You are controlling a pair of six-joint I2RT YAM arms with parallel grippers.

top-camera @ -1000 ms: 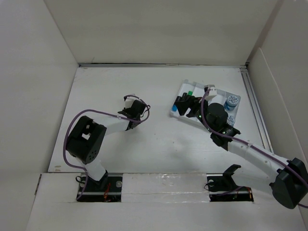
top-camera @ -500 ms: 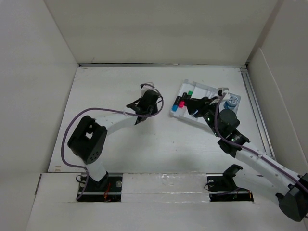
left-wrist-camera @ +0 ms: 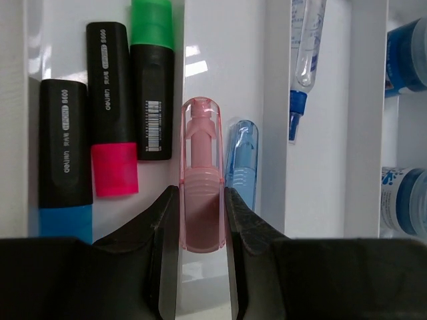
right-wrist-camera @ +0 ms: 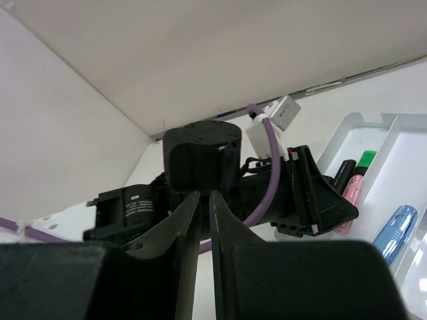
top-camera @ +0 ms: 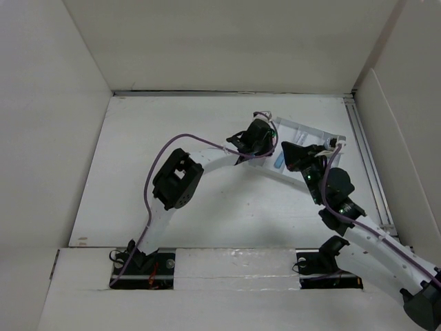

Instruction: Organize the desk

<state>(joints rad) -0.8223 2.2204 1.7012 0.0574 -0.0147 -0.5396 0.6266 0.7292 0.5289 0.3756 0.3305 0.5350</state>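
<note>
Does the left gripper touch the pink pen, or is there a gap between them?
Touching. The left wrist view shows it: the left gripper clamps the pink pen from both sides, with no gap visible on either side.

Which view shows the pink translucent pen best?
Left wrist: the pink translucent pen sits mid-frame, clamped between the left gripper's fingers. Right wrist catches only a pink sliver of it past the left arm. In top external it is hidden under the left gripper.
</note>
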